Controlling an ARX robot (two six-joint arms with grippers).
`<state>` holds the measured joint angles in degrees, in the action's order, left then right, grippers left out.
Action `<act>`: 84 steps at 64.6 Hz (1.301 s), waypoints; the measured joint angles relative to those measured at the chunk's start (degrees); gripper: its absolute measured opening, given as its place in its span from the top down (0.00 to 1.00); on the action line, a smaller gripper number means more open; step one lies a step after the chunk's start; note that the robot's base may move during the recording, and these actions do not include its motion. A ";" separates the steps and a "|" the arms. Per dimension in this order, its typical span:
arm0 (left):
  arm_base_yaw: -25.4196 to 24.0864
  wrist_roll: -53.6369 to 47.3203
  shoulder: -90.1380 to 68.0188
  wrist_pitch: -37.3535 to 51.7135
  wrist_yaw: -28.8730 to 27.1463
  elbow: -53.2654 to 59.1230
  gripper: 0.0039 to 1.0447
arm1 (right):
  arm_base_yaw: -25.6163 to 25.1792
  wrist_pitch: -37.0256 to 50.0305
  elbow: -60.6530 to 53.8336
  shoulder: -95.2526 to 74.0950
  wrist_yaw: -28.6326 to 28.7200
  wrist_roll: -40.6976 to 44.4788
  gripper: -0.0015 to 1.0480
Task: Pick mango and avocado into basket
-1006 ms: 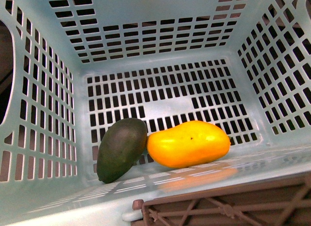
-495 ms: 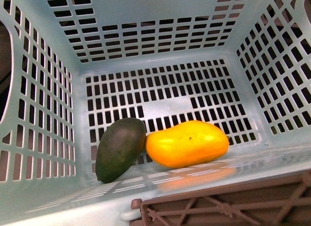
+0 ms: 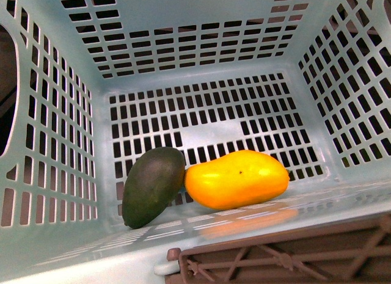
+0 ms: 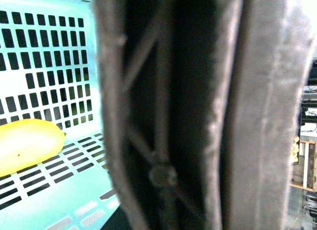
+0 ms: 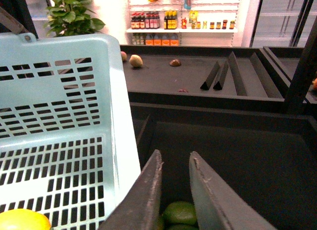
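The brown handle [image 3: 287, 259] is seen nearest in the front view, folded at the basket's [image 3: 201, 33] near rim; it fills the left wrist view, so the left pincer's state cannot be told. Just behind it, the mango [image 3: 237, 179] and avocado [image 3: 153, 186] lie touching on the slotted floor; the task is judged essentially complete. The right pincer [image 5: 174, 190] hangs outside the basket wall, released and empty. A careless retreat could snag the handle or jolt the basket. No legible writing is found; distant shelf bottles [image 5: 158, 20] are too small to read.
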<state>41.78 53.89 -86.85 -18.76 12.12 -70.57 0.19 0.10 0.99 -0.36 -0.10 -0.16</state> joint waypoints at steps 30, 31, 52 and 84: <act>0.00 0.02 0.00 0.00 0.04 0.00 0.88 | 0.00 0.00 0.00 0.02 0.00 0.00 0.09; 0.00 0.02 0.00 0.00 0.04 0.00 0.88 | 0.00 0.00 0.00 0.02 0.00 0.00 0.09; 0.07 0.15 0.02 0.09 -0.28 0.04 0.88 | 0.00 0.00 0.00 0.02 0.00 0.00 0.08; -1.86 16.92 -7.13 13.84 -12.87 -0.68 0.88 | 0.00 -0.02 0.00 0.04 -0.02 0.00 0.08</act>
<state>39.92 70.81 -93.97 -4.93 -0.75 -71.24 0.19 0.08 0.99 -0.32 -0.12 -0.16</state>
